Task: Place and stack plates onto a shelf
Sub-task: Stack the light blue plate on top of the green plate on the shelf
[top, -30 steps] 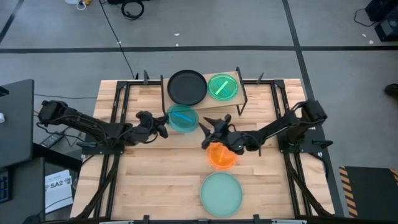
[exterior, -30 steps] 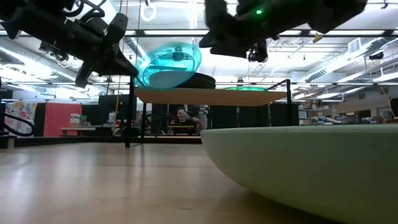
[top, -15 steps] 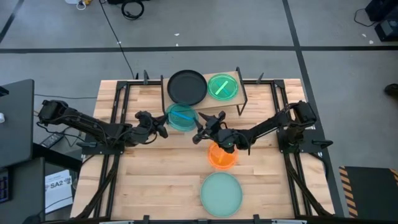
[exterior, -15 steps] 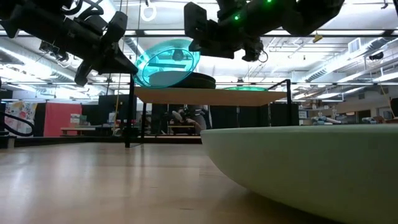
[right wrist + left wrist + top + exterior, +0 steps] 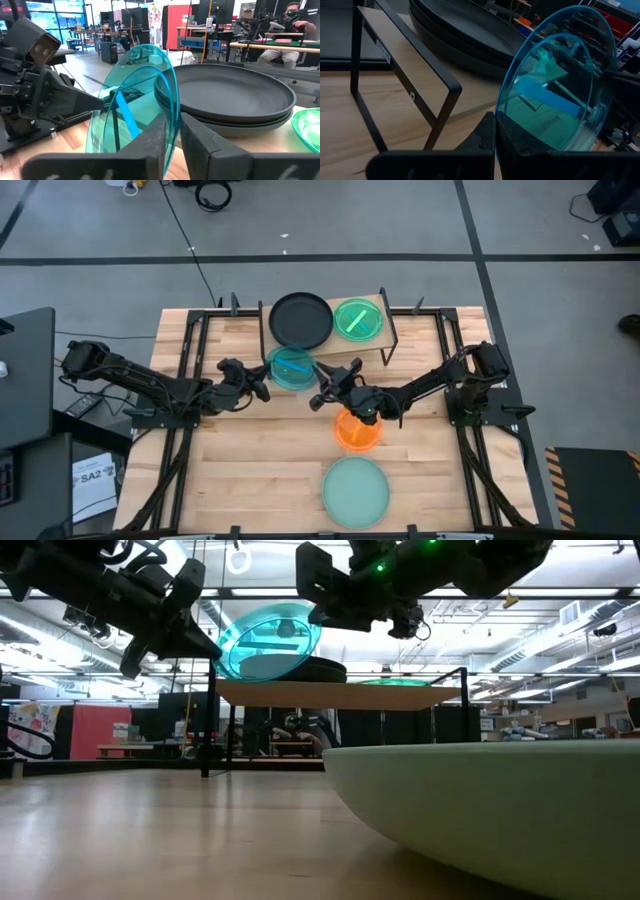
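Note:
A translucent blue plate (image 5: 292, 367) hangs tilted on edge in the air, just off the near left corner of the shelf (image 5: 340, 348). My left gripper (image 5: 262, 387) is shut on its left rim. My right gripper (image 5: 318, 392) is closing on the opposite rim. On the shelf a stack of black plates (image 5: 301, 320) sits flat beside a green plate (image 5: 358, 320). An orange plate (image 5: 356, 430) and a large mint plate (image 5: 355, 490) lie flat on the table. My left gripper pinches the blue plate's rim (image 5: 502, 112) between its two fingers, one on each face. The fingers come level from the table's left. The plate stands on edge, leaning, lifted clear of table and shelf. My right gripper has the opposite rim (image 5: 174, 112) between its two fingers, one to each side. It reaches in level from the table's right, and the rim runs down between the fingers.
The shelf's black metal leg (image 5: 405, 85) stands close beside the blue plate. In the low view the mint plate's wall (image 5: 480, 810) fills the near right. Bare tabletop (image 5: 250, 460) lies at the near left. A seated person (image 5: 287, 30) shows in the room beyond.
My right gripper has moved toward the table's left, up to the blue plate, and its fingers have closed in on the plate's right rim. The plate and my left gripper have kept still.

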Controlling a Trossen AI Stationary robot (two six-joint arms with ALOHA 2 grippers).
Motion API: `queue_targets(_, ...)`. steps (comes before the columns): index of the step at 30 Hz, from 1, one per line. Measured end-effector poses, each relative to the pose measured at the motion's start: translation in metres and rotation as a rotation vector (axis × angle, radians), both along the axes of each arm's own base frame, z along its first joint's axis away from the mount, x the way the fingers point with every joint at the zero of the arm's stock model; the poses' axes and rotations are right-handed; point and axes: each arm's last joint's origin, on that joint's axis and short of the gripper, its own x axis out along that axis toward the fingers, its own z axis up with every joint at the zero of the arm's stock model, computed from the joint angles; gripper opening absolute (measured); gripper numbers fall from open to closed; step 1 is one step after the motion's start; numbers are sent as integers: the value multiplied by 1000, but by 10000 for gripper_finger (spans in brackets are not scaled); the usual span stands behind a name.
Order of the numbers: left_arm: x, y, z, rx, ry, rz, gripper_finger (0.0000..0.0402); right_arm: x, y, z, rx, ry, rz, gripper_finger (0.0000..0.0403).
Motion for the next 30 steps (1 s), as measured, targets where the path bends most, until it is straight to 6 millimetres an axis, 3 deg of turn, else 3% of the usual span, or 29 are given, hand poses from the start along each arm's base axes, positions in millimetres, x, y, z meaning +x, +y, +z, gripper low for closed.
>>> queue_targets(11, 0, 0, 0, 1, 0, 3, 7, 0, 0, 0, 0, -1, 1, 9)
queue_targets(30, 0, 0, -1, -25, -17, -4, 14, 1, -4, 1, 1, -2, 6, 9)
